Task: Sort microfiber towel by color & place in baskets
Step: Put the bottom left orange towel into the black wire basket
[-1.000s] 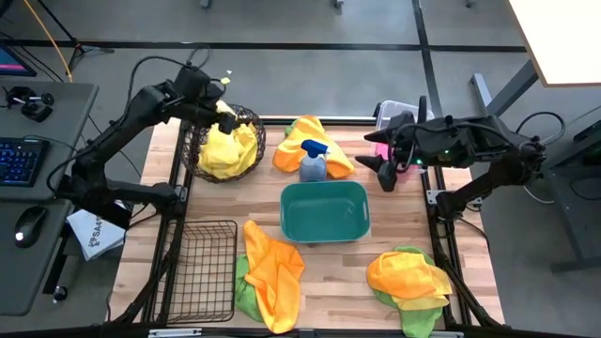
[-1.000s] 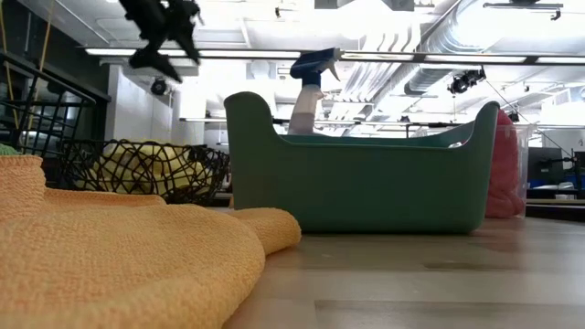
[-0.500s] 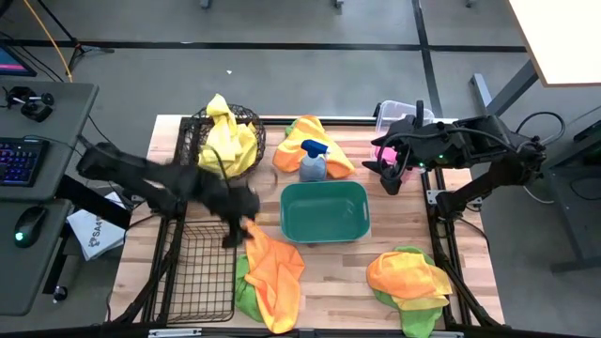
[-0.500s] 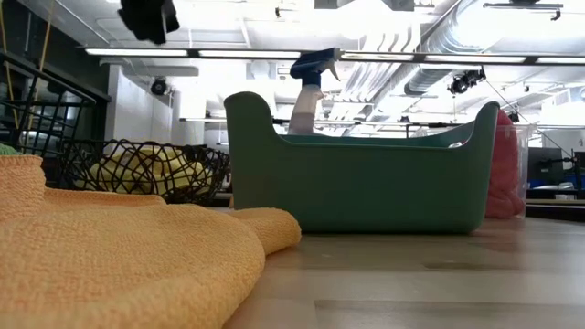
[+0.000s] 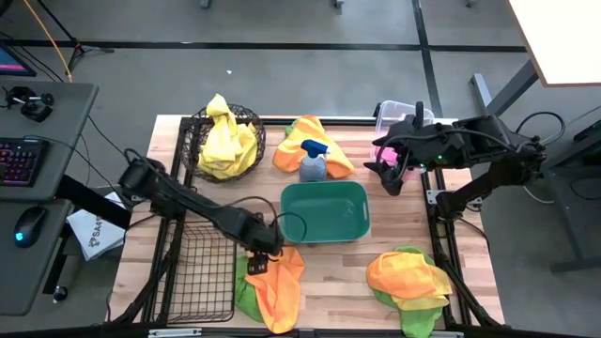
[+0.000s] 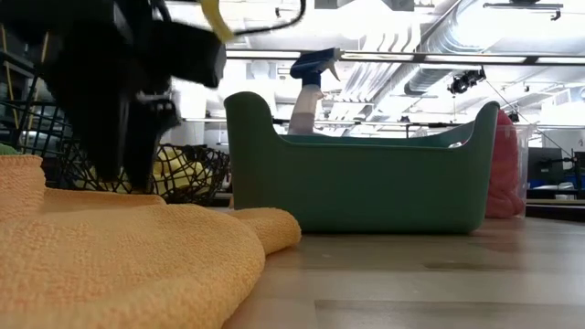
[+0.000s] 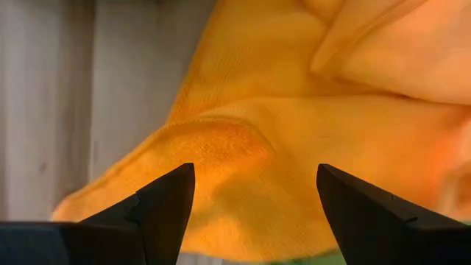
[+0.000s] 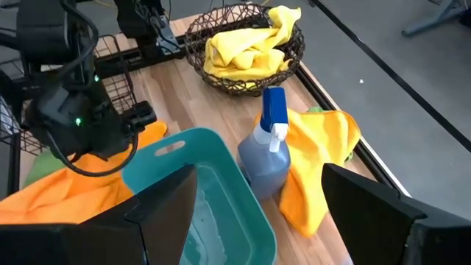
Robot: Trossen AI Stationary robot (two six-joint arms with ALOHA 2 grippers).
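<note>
Orange towel [image 5: 278, 272] lies beside teal tub [image 5: 325, 212], spray bottle [image 5: 313, 161] behind.

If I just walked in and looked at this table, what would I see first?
Probably the bright cloths: an orange towel at the table's front, with the left gripper open right over it, and yellow towels heaped in the round wire basket at the back left. In the middle sits an empty teal tub, with a blue spray bottle standing just behind it.
</note>
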